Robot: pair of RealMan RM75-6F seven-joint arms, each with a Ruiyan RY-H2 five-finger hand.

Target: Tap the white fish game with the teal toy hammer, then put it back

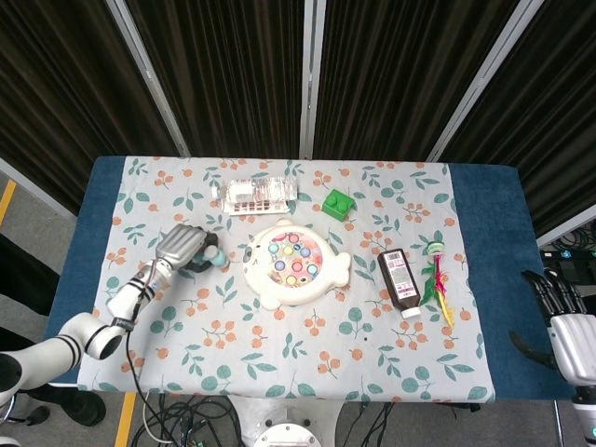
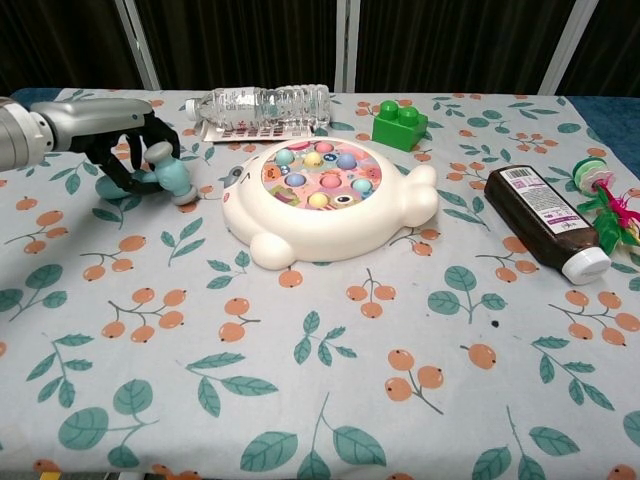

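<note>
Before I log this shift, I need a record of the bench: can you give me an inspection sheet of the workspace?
Surface: tablecloth with a leaf-and-berry print, flat.
Job's things: fish game mid-table; hammer low by the cloth, to its left.
Clutter: bottle lying down, green block, dark bottle, feather toy.
Hands: left hand holds the hammer; right hand off the table, fingers apart.
Cables: bundle below the front edge.
Surroundings: dark curtain.
</note>
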